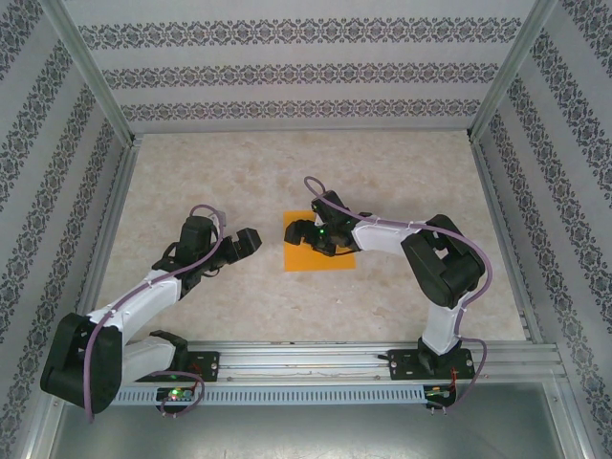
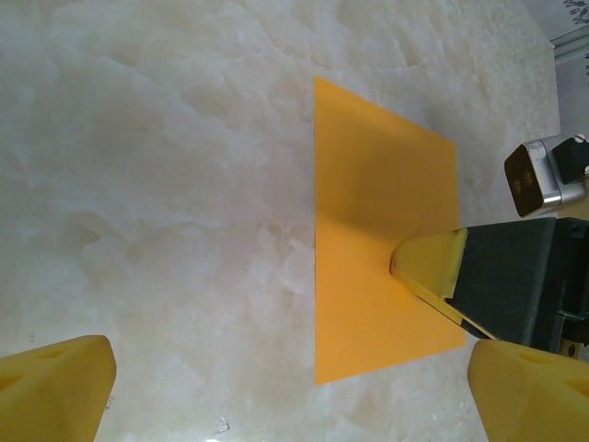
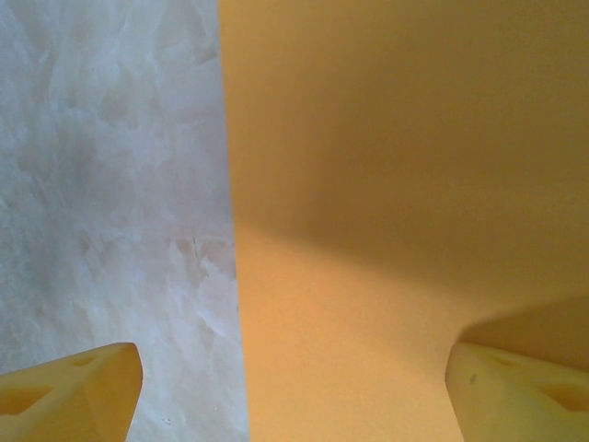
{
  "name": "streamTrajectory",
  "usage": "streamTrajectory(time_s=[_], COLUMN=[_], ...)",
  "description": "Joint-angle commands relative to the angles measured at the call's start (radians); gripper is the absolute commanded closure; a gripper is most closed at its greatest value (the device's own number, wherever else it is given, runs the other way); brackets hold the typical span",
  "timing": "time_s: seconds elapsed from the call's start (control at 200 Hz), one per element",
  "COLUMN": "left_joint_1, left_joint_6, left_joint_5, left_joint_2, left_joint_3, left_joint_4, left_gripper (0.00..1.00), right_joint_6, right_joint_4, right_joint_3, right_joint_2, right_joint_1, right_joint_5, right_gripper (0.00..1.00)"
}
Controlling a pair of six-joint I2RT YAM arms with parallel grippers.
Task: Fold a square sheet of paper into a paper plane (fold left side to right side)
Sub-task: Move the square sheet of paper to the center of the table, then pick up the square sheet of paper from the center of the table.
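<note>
"Where's the orange paper (image 1: 317,261)?"

"Flat in the middle of the tabletop (image 1: 191,172), partly under the right claw (image 1: 306,234)."

"Gripping it?"

"No. It's spread wide, one fingertip (image 3: 520,391) over the paper, the other over bare tabletop."

"And the left claw (image 1: 251,240)?"

"Gaping too, holding nothing, near the paper's left edge but apart from it."
</note>
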Motion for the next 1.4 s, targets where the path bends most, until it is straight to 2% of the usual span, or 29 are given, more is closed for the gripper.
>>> streamTrajectory(time_s=[0.0, 0.17, 0.29, 0.4, 0.575, 0.714, 0.834, 1.014, 1.394], left_joint_1=[-0.014, -0.014, -0.027, -0.062, -0.129, -0.166, -0.189, -0.202, -0.224], left_joint_6=[0.013, -0.005, -0.020, -0.033, -0.069, -0.087, -0.065, -0.081, -0.084], left_joint_5=[0.034, 0.101, 0.156, 0.181, 0.189, 0.195, 0.155, 0.167, 0.141], left_joint_2=[0.017, 0.065, 0.123, 0.184, 0.300, 0.405, 0.467, 0.553, 0.658], left_joint_3=[0.030, 0.049, 0.075, 0.106, 0.160, 0.216, 0.270, 0.304, 0.337], left_joint_4=[0.006, 0.025, 0.047, 0.069, 0.126, 0.141, 0.076, 0.072, 0.021], left_gripper=[0.05, 0.14, 0.24, 0.33, 0.48, 0.63, 0.69, 0.81, 0.90], right_joint_6=[0.004, -0.048, -0.114, -0.188, -0.313, -0.370, -0.378, -0.379, -0.346], right_joint_4=[-0.020, -0.062, -0.128, -0.216, -0.357, -0.422, -0.424, -0.429, -0.421], right_joint_3=[0.003, -0.018, -0.022, -0.001, 0.092, 0.184, 0.233, 0.296, 0.281], right_joint_2=[-0.058, -0.132, -0.166, -0.178, -0.123, -0.045, 0.011, 0.090, 0.143], right_joint_1=[0.004, -0.037, -0.088, -0.126, -0.149, -0.154, -0.162, -0.171, -0.171], right_joint_5=[0.010, 0.044, 0.090, 0.161, 0.291, 0.338, 0.343, 0.324, 0.254], right_gripper=[0.12, 0.07, 0.02, 0.02, 0.02, 0.02, 0.02, 0.02, 0.02])
